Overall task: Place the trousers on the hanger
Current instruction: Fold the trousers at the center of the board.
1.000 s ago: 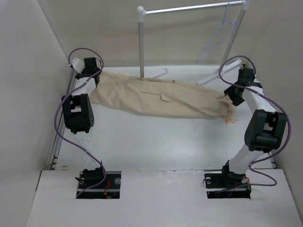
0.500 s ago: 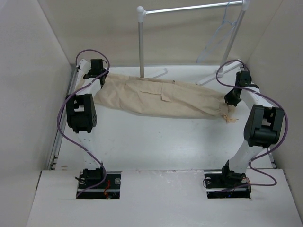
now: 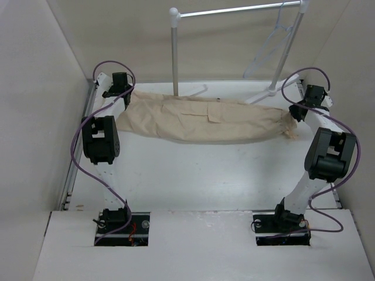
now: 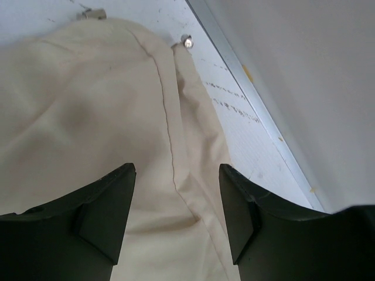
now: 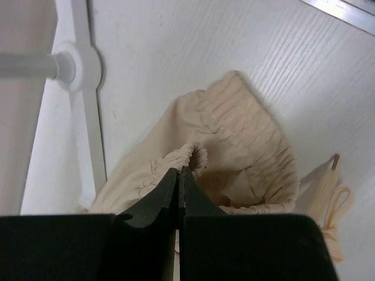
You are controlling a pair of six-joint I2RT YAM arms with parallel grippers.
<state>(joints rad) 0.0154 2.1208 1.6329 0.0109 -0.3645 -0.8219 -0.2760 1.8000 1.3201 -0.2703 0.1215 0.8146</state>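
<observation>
The right end effector [image 5: 179, 173] has its two fingers pressed flat together, pinching a small raised fold of the trousers [image 5: 234, 140] at a gathered, elasticated end. In the right wrist view the puckered cloth spreads from the fingertips toward 1 o'clock, and a pale drawstring [image 5: 334, 205] lies on the worktop [image 5: 234, 41] at 4 o'clock. The white foot of the garment rack [image 5: 75, 67] sits at 10 o'clock, its near end reaching the cloth's edge. The left end effector [image 4: 176, 170] is spread wide, its dark fingers [image 4: 105, 205] apart with the trousers [image 4: 88, 105] filling the gap beneath them. A stitched seam [image 4: 167, 117] runs between the jaws toward 12 o'clock, and whether the pads touch the cloth cannot be told. A metal edge strip [image 4: 258, 111] crosses the bare worktop at 2 o'clock. From the top camera the left end effector [image 3: 120, 93] is at 10 o'clock and the right end effector [image 3: 297, 114] between 2 and 3 o'clock. The trousers [image 3: 205, 123] are drawn out long between them across the far half of the worktop [image 3: 193, 175], and a flap pocket [image 3: 214, 113] faces up near the middle. Behind the cloth, the garment rack's upright post [image 3: 174, 52] rises at 12 o'clock and carries a metal rail [image 3: 234, 10]. The hanger [image 3: 270, 44] hangs from that rail at 1 o'clock, well apart from the trousers. Purple cables [image 3: 73, 146] loop along both arms.
</observation>
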